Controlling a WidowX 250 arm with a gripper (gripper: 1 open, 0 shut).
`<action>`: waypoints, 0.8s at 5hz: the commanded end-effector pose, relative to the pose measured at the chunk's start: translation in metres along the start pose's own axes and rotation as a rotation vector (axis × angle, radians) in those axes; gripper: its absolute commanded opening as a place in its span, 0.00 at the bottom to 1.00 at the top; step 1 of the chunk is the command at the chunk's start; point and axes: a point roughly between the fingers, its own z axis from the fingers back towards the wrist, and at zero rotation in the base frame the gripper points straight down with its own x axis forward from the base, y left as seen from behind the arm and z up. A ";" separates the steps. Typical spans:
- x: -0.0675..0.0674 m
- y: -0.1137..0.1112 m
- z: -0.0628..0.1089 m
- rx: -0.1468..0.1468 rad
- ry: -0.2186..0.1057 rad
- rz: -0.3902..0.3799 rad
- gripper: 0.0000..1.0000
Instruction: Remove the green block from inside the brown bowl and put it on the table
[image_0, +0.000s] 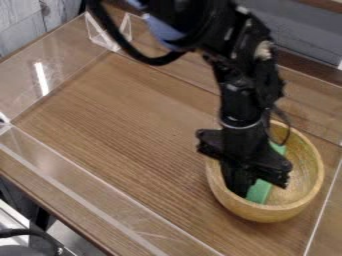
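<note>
The end effector points straight down over the near-left part of the brown bowl, and its dark body hides much of the bowl's inside. The jaws look clenched, but their tips merge with the shadow there, so it is hard to see what they press on. The green block is inside the bowl, directly under and around the end effector; only two pieces of it show, one below the fingers and one behind them to the right. Whether the block is grasped or only touched, I cannot tell. The counter spreads to the left, edged by clear walls.
</note>
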 end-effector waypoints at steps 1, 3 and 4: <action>-0.019 0.008 0.001 0.020 0.084 0.015 0.00; -0.022 0.011 0.018 0.012 0.103 0.025 0.00; -0.021 0.012 0.022 0.008 0.099 0.028 0.00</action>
